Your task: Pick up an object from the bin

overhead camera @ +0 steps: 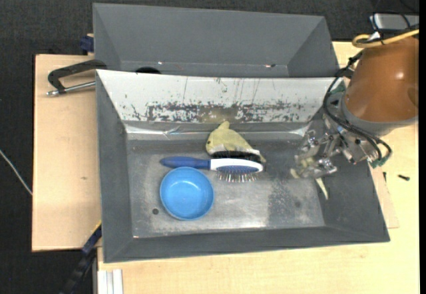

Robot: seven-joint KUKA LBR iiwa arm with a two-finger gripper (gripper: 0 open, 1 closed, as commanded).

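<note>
My gripper [311, 165] hangs low over the right part of the bin floor, close to the right wall, with bare floor beneath it. A blue-handled brush with a white head [219, 166] lies across the middle of the floor, to the gripper's left. Behind the brush head sits a yellowish fish-like toy [225, 140]. A round blue bowl [187, 194] stands upright at the front left, touching the brush handle's underside.
The arm with its orange cover reaches in over the bin's right rim. The steep grey walls hem the floor on all sides; the back wall is scuffed. Bare floor lies between the brush head and the gripper.
</note>
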